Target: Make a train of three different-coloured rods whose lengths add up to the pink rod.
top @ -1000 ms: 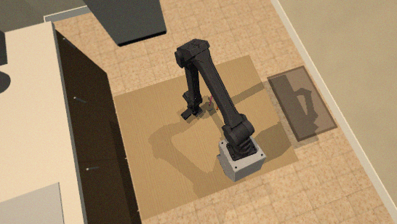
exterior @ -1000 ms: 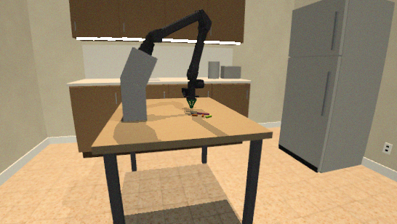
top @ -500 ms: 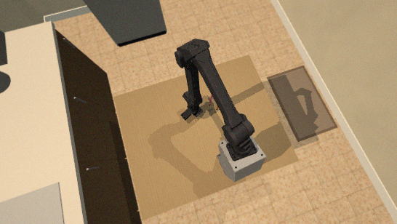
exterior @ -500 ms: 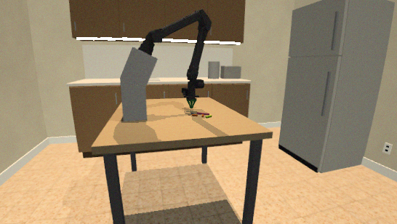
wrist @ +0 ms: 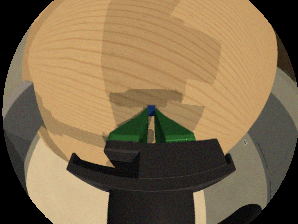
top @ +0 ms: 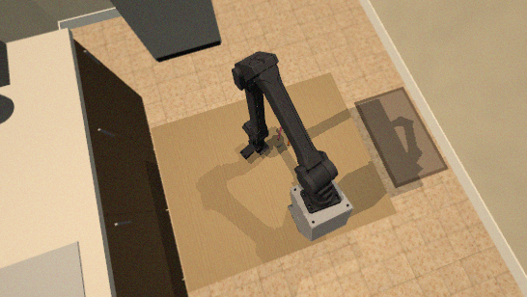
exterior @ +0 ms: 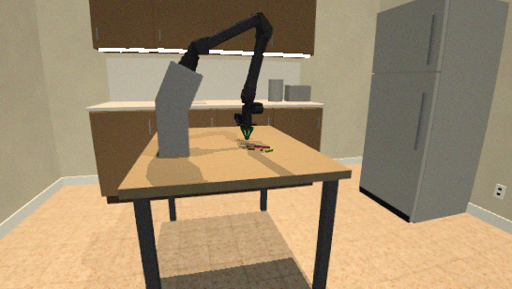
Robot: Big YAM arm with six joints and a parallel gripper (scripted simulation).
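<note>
Small Blue Rod Pinched Above the Table

The gripper [exterior: 247,138] [wrist: 151,112] has a little blue rod [wrist: 151,110] pinched between the tips of its two green fingers. The rod is up in the air with the gripper, and the wood table [top: 212,241] [exterior: 225,171] [wrist: 65,65] is below them.

The other rods lie on the table in a small bunch. In the outside view they are lower than the gripper's tips and a bit to the right, near but not touching it. A long pink or purple rod [top: 279,133] [exterior: 262,146] is in the bunch. An orange rod [exterior: 251,148] lies just beside it, and a tiny orange piece [exterior: 262,149] sits near its other end. A lime rod [exterior: 269,150] is at the right side of the bunch. Some more rods are there too, but they are too small to tell apart.

The black arm [top: 290,111] [exterior: 255,61] bends high over the table and reaches down.
</note>
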